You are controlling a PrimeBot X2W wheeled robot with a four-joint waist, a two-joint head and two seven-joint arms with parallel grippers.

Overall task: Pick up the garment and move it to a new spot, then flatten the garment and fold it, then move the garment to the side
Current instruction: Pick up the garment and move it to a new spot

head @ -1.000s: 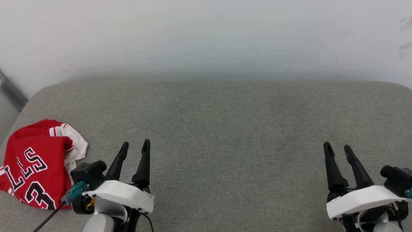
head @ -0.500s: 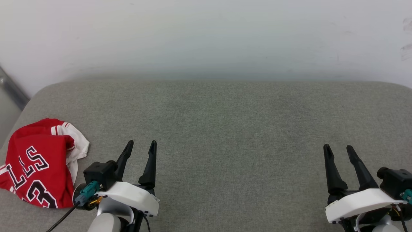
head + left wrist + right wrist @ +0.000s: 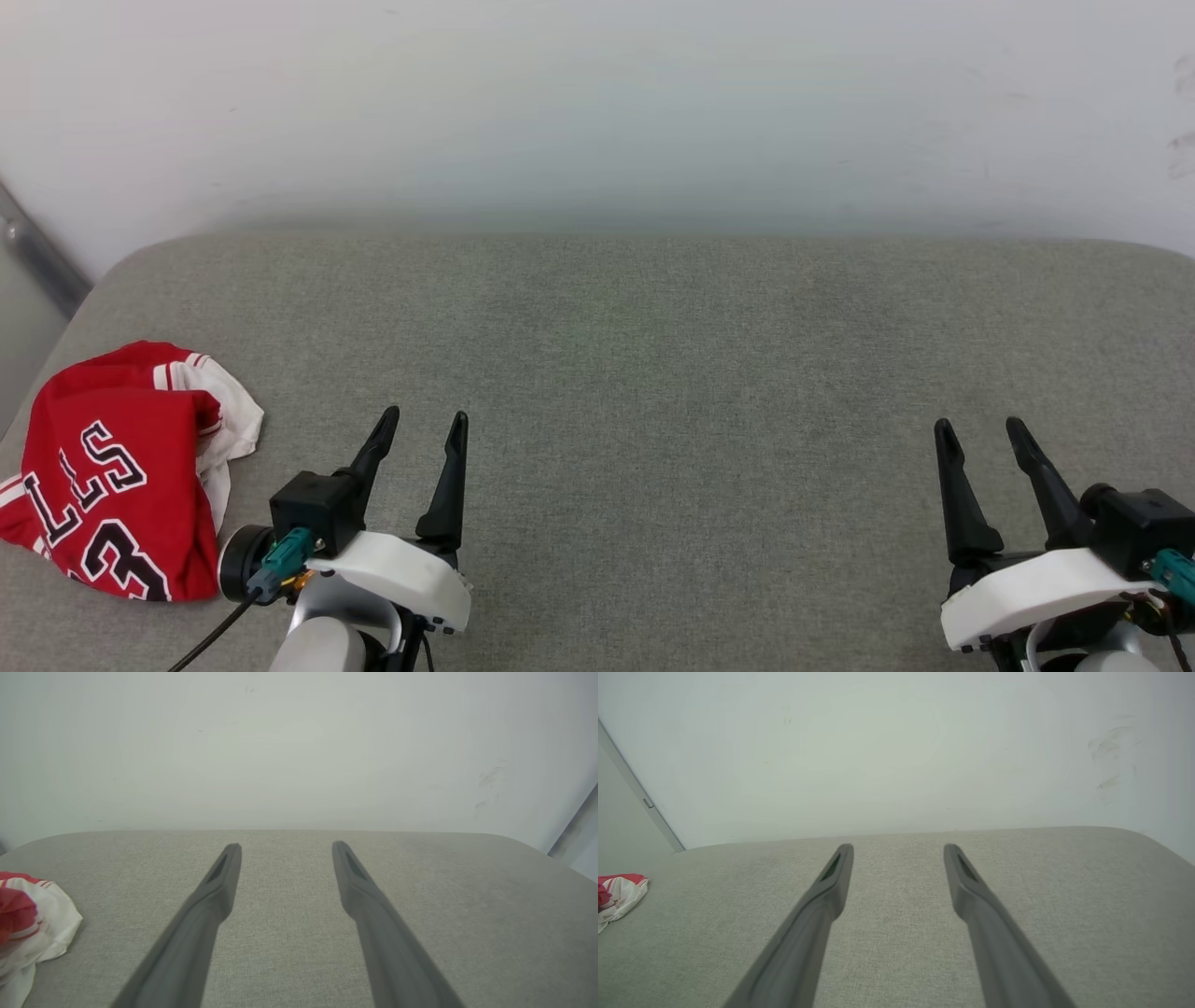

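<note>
The garment (image 3: 112,471), a red jersey with white sleeve ends and black white-outlined lettering and "23", lies bunched at the left end of the grey cushion (image 3: 653,373). Its white and red edge also peeks in at the left of the left wrist view (image 3: 32,924) and the right wrist view (image 3: 619,893). My left gripper (image 3: 425,422) hovers open to the right of the garment, apart from it, nothing between its fingers (image 3: 219,886). My right gripper (image 3: 978,431) stands open at the lower right, far from the garment, also holding nothing.
A white wall (image 3: 597,112) rises behind the cushion's rounded back edge. A grey metal rail (image 3: 37,261) slants down the wall at the far left. Bare grey fabric stretches between my two grippers.
My left gripper has drifted to the right, away from the garment. The right gripper has barely shifted. The garment lies as before.
</note>
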